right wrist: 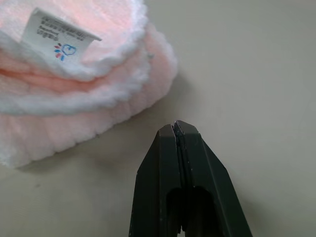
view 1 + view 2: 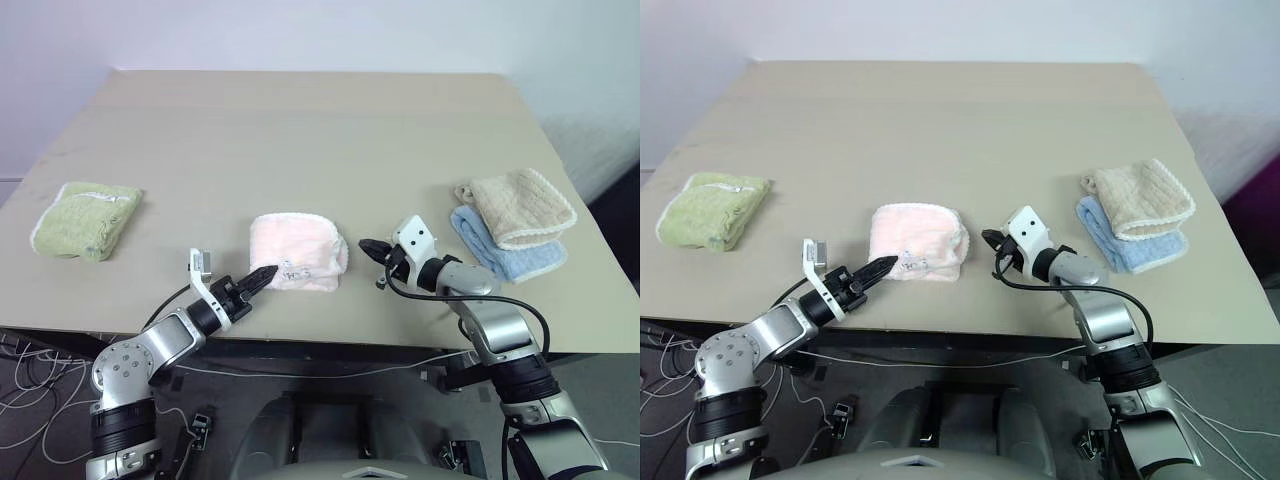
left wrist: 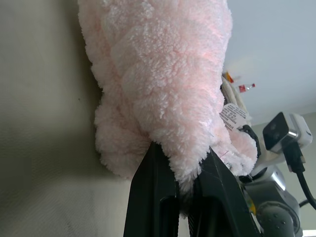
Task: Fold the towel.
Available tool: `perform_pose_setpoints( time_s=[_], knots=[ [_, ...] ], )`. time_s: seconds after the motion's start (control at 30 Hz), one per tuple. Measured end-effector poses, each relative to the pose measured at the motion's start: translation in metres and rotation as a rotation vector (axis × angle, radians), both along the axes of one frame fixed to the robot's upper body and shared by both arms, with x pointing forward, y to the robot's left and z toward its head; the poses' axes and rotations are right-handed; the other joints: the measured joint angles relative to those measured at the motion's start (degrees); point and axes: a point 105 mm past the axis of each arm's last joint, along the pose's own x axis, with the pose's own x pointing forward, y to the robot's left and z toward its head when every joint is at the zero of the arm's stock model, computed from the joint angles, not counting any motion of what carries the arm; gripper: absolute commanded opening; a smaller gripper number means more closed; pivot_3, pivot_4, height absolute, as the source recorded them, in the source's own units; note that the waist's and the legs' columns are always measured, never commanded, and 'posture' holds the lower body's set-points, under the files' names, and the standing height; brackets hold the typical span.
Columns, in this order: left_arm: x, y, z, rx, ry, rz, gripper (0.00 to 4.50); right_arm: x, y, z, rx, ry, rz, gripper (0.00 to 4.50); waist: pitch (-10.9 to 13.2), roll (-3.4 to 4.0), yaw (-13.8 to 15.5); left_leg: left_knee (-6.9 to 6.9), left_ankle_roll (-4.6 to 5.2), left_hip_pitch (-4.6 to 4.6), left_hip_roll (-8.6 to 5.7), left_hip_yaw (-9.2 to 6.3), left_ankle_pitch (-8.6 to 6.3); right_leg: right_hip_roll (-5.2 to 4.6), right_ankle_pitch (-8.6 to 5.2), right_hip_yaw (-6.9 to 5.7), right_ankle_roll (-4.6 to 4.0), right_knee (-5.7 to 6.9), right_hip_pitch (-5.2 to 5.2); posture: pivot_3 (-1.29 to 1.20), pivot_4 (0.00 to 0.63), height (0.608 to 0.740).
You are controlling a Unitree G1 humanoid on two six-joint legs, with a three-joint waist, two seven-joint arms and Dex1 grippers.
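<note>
Towel [image 2: 298,252] corner is pinched thinly by your left gripper [image 2: 262,275]; a quick pull may slip it free. Your right gripper [image 2: 372,248] sits clenched, empty, beside it.

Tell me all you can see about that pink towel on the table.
The towel is pale pink, fluffy terry with a white trimmed edge, folded into a thick, roughly square bundle near the table's front edge. A small white printed tag lies on top. The left hand is shut on its near corner; the right hand, shut, sits beside it without touching.
</note>
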Motion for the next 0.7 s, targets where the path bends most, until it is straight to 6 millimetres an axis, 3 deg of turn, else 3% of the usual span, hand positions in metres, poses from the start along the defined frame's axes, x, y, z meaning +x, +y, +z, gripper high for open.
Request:
perform_pose_setpoints(
  time_s=[0.2, 0.33, 0.47, 0.6, 0.7],
  knots=[
    [0.037, 0.041, 0.053, -0.019, -0.189, 0.222, 0.02, 0.005, -0.009, 0.001, 0.002, -0.005, -0.047, 0.0, 0.0, -0.02, 0.0, 0.01, -0.01, -0.02, -0.01, 0.0, 0.01, 0.05, 0.0, -0.02, 0.0, 0.0, -0.01, 0.0, 0.15, 0.74],
    [0.065, 0.094, 0.11, -0.017, -0.338, 0.444, 0.02, 0.008, -0.01, 0.001, -0.002, -0.008, -0.054, 0.0, 0.0, -0.08, -0.1, 0.02, -0.02, -0.07, -0.02, 0.02, 0.01, 0.07, 0.0, -0.03, 0.01, 0.0, -0.08, 0.0, 0.15, 0.74],
    [0.076, 0.142, 0.15, 0.027, -0.445, 0.624, 0.02, 0.009, -0.009, 0.001, 0.0, -0.01, -0.056, 0.0, 0.1, -0.08, -0.7, 0.0, -0.02, -0.08, -0.04, 0.02, 0.02, 0.09, 0.0, -0.03, 0.01, 0.01, -0.11, 0.0, 0.15, 0.74],
    [0.073, 0.194, 0.165, 0.065, -0.481, 0.799, 0.02, 0.01, -0.009, 0.003, 0.002, -0.019, -0.06, 0.0, 0.1, -0.08, -1.4, -0.05, -0.02, -0.08, -0.02, 0.02, 0.02, 0.1, 0.0, -0.03, 0.02, 0.02, -0.16, 0.0, 0.15, 0.74],
    [0.064, 0.228, 0.151, 0.074, -0.435, 0.917, 0.02, 0.01, -0.01, 0.002, 0.004, -0.024, -0.066, 0.0, 0.1, -0.08, -1.4, -0.05, -0.02, -0.08, -0.01, 0.02, 0.02, 0.09, 0.0, -0.02, 0.02, 0.04, -0.18, 0.0, 0.15, 0.74]
  ],
)
